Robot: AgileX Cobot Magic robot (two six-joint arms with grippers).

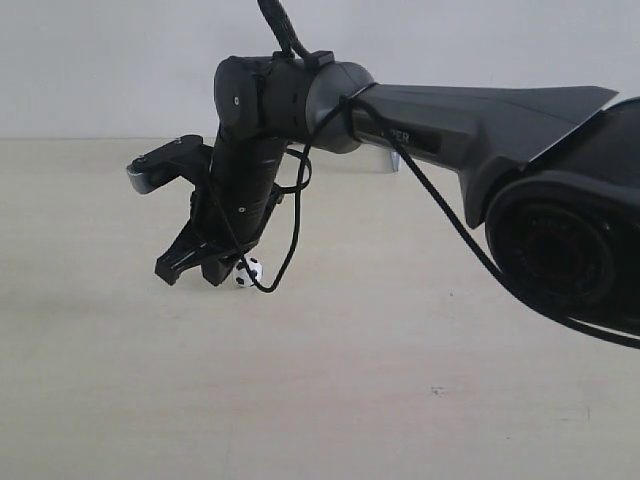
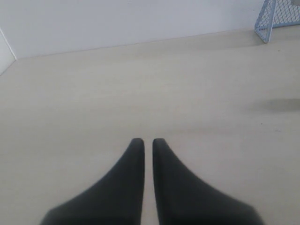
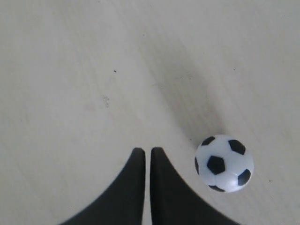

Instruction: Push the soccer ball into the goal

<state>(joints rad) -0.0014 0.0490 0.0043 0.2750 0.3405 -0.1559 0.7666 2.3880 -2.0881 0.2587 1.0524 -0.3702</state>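
The soccer ball (image 3: 224, 163), white with black patches, lies on the pale table right beside my right gripper (image 3: 147, 151). That gripper's fingers are shut with only a thin slit and nothing between them. In the exterior view the ball (image 1: 247, 272) peeks out just right of the low right gripper (image 1: 193, 270), whose arm reaches in from the right. One corner of the pale blue goal (image 2: 276, 18) with its mesh shows far off in the left wrist view. Behind the arm, a bit of goal post (image 1: 393, 160) shows. My left gripper (image 2: 144, 140) is shut, empty, over bare table.
The right arm's thick dark links (image 1: 480, 130) and a loose black cable (image 1: 290, 250) fill the upper right of the exterior view and hide most of the goal. A white wall (image 2: 117, 23) runs along the table's far edge.
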